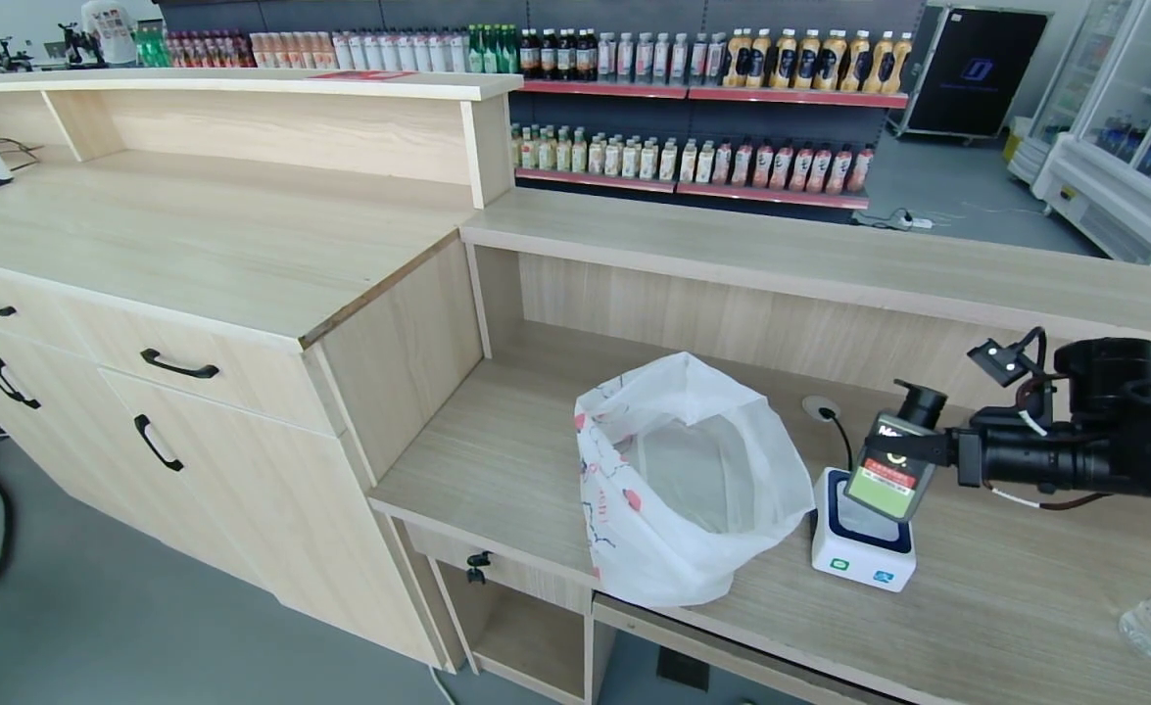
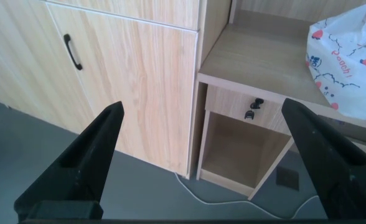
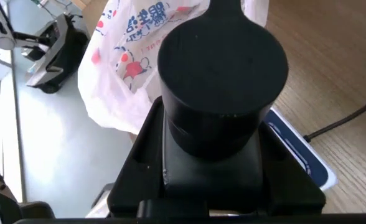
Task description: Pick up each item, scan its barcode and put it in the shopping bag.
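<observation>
The right end effector point(image 1: 928, 455) grips a bottle point(image 1: 888, 480) with a black cap, tilted just above the scanner point(image 1: 864, 558) on the table point(image 1: 1006, 607). The shopping bag point(image 1: 683, 490) stands open, touching the scanner. The left end effector point(image 2: 201, 124) is open and holds nothing.

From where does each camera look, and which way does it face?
Head view: on the head, facing forward and down at bag, scanner; right gripper holding a bottle.
Left wrist view: facing cabinet and floor, past the open left gripper.
Right wrist view: looking along the bottle at the scanner.
Shared: the bag.
</observation>
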Controlling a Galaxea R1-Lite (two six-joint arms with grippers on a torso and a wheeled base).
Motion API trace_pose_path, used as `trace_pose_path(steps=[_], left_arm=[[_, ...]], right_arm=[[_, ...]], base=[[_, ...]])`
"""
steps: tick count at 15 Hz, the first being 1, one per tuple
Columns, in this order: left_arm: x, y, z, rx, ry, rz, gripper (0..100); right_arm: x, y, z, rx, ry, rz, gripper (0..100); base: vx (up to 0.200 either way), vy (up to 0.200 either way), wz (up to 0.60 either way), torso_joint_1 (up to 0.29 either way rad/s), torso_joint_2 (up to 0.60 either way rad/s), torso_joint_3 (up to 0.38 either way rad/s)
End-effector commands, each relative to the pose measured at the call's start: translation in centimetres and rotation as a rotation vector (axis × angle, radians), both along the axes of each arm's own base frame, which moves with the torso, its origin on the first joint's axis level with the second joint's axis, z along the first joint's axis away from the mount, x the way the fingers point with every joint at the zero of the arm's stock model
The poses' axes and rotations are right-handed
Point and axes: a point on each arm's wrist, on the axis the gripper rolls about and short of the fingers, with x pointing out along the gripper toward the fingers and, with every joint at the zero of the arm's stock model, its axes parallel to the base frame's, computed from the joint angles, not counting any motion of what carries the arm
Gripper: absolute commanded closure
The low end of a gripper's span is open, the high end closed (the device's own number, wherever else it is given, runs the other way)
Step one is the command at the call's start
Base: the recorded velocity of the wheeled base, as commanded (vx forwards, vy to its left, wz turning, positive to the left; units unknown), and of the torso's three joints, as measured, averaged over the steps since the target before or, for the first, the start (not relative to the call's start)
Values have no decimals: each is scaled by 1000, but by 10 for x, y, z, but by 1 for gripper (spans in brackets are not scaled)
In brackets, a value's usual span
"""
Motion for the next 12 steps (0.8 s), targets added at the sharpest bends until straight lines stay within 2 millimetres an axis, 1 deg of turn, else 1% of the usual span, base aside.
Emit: trace_pose_path(steps=[1,2,3,4,5,6,7,8,9,10,11,12], left_arm=[[0,0,0,0,-1,1,0],[0,0,0,0,-1,1,0],[0,0,0,0,-1,1,0],[0,0,0,0,-1,1,0],[0,0,0,0,-1,1,0],[0,0,0,0,-1,1,0],[0,0,0,0,-1,1,0],[0,0,0,0,-1,1,0],[0,0,0,0,-1,1,0],[0,0,0,0,-1,1,0],[0,0,0,0,-1,1,0],[0,0,0,0,-1,1,0]], right_arm=[[-80,-2,73,-128,-188,-179,100],[-119,-7,93,-180,-277,-254,100],[-137,-10,100,-208,-314,-292,100],[-149,-13,106,-238,-337,-334,100],[-156,-13,110,-275,-350,-385,100],[-159,-13,110,-304,-345,-435,100],[-160,-12,108,-365,-328,-513,100],[-159,-13,110,-441,-352,-559,100],[-157,-10,113,-441,-373,-547,100],[-153,-2,117,-430,-401,-528,100],[-148,7,120,-405,-409,-547,100],[-141,20,121,-374,-398,-596,100]], base=[[0,0,0,0,0,0],[0,0,0,0,0,0],[0,0,0,0,0,0],[0,0,0,0,0,0],[0,0,0,0,0,0],[0,0,0,0,0,0],[0,0,0,0,0,0],[0,0,0,0,0,0],[0,0,600,7,7,2],[0,0,600,2,7,7],[0,0,600,-2,-2,2],[0,0,600,2,-2,7]])
